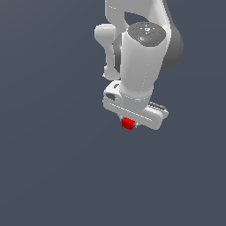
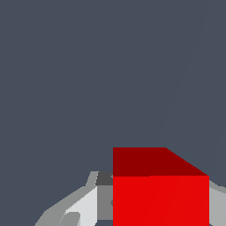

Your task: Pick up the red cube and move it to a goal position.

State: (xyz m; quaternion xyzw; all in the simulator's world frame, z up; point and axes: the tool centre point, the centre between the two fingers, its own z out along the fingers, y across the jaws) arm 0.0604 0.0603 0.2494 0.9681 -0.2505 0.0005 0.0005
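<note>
The red cube [image 1: 128, 124] shows just under the white gripper hand in the exterior view, partly covered by it. In the wrist view the red cube [image 2: 161, 194] fills the space between the two grey-white fingers [image 2: 81, 207], one on each side of it. My gripper [image 1: 131, 120] is shut on the cube, and the arm reaches down over it from above. The fingertips themselves just show below the hand in the exterior view. No goal position shows in either view.
A plain dark grey-blue surface [image 1: 53, 167] lies all around the gripper. The arm's white links [image 1: 137, 57] take up the upper middle of the exterior view.
</note>
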